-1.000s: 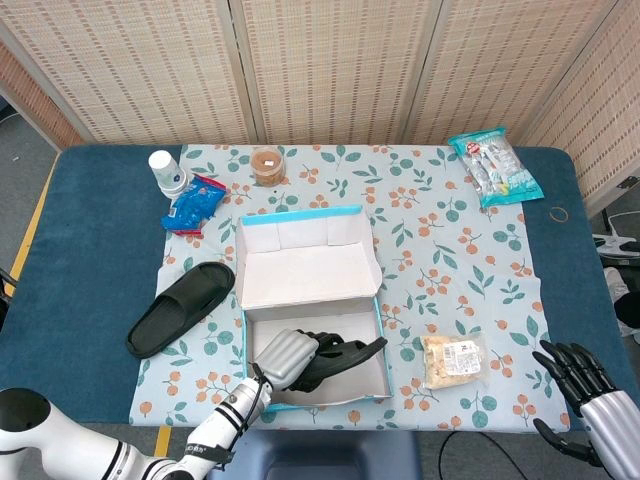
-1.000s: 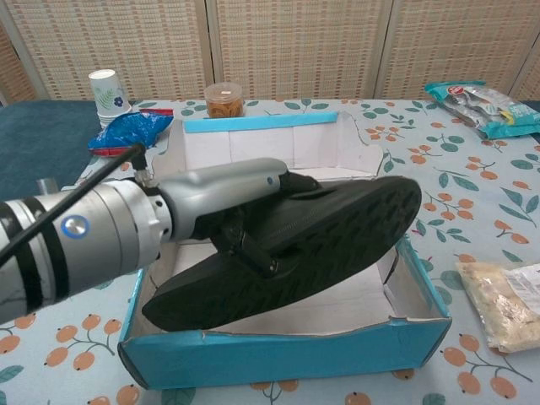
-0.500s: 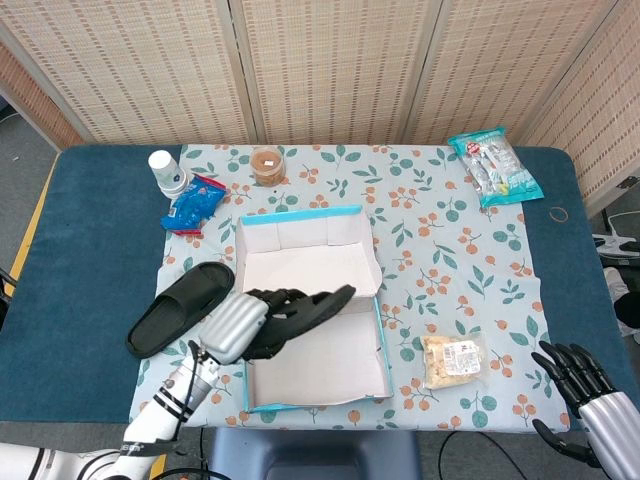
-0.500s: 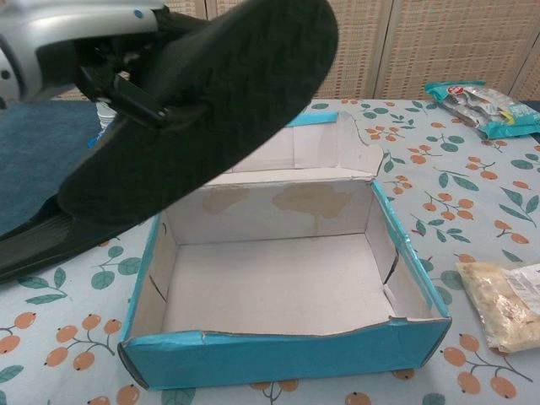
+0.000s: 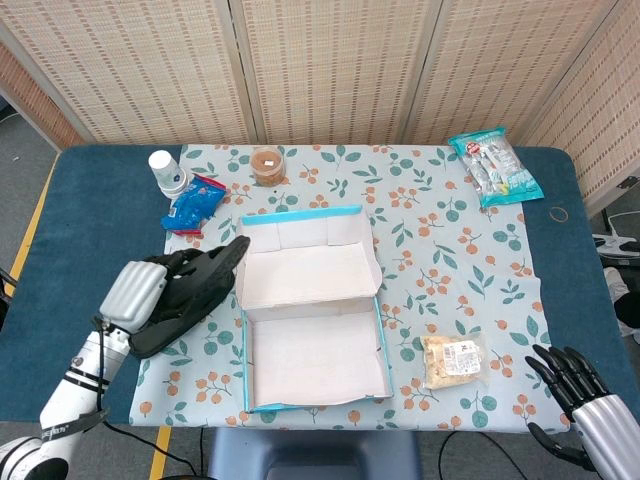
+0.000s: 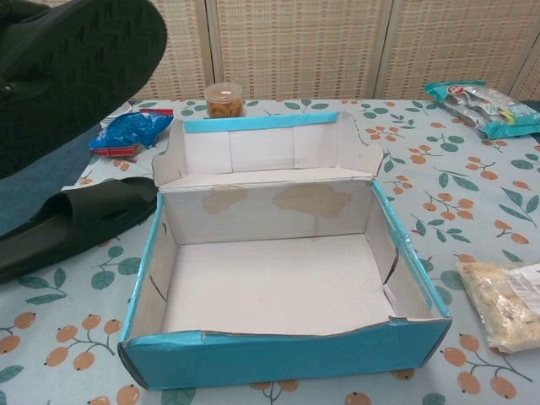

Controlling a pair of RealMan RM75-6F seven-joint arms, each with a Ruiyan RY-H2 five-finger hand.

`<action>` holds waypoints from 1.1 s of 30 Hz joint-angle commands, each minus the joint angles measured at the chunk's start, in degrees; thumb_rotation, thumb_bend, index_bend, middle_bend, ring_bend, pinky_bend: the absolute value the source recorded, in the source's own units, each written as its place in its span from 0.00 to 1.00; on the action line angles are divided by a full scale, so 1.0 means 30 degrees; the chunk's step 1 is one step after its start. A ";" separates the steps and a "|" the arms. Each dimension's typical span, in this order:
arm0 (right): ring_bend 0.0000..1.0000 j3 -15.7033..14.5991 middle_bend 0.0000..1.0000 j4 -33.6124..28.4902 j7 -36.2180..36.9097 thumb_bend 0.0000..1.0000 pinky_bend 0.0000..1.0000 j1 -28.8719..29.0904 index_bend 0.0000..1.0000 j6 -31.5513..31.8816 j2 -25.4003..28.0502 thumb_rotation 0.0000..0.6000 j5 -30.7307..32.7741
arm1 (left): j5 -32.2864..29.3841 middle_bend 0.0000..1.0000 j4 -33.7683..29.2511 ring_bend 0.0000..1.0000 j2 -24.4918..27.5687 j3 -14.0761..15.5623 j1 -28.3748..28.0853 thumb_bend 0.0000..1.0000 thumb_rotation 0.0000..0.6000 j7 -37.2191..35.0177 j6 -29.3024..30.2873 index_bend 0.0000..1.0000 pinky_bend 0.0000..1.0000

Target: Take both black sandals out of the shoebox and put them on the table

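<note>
Two sandals, head view: your left hand (image 5: 135, 290) grips the raised sandal (image 5: 200, 280) above the first sandal (image 5: 150, 340), left of the shoebox (image 5: 312, 350); your right hand (image 5: 585, 400) shows fingers apart. Chest view: the box holds nothing; the first sandal rests on the table (image 6: 472, 169).

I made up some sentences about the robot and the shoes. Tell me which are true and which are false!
1. The shoebox has no sandal in it. True.
2. The left hand holds a black sandal. True.
3. Both sandals lie flat on the table. False: one sandal lies on the table left of the box, the other is held up in the air above it.
4. The right hand holds the snack bag. False: it holds nothing, and its fingers are spread near the table's front right corner.
5. A paper cup stands near the table's far left side. True.
</note>
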 commanded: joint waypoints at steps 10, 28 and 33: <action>0.00 -0.0119 0.00 0.0019 -0.0053 0.20 0.00 -0.0040 0.00 0.0059 0.0037 0.92 -0.0235 | 0.3778 0.52 1.1330 0.36 -0.4270 0.1275 0.2573 0.65 1.00 0.1060 0.2916 0.67 0.35; 0.00 -0.0615 0.00 0.0248 -0.0328 0.20 0.00 0.0134 0.00 -0.0231 -0.0059 0.92 -0.1448 | 0.3143 0.14 2.2246 0.03 -1.0204 0.0343 0.2489 0.59 1.00 -0.6353 -0.0225 0.28 0.16; 0.00 -0.0576 0.00 0.0247 -0.0188 0.20 0.00 0.0042 0.00 -0.0002 0.0011 0.92 -0.1211 | 0.3219 0.10 2.5120 0.00 -1.1778 0.0266 0.2382 0.57 1.00 -0.7289 -0.0949 0.22 0.14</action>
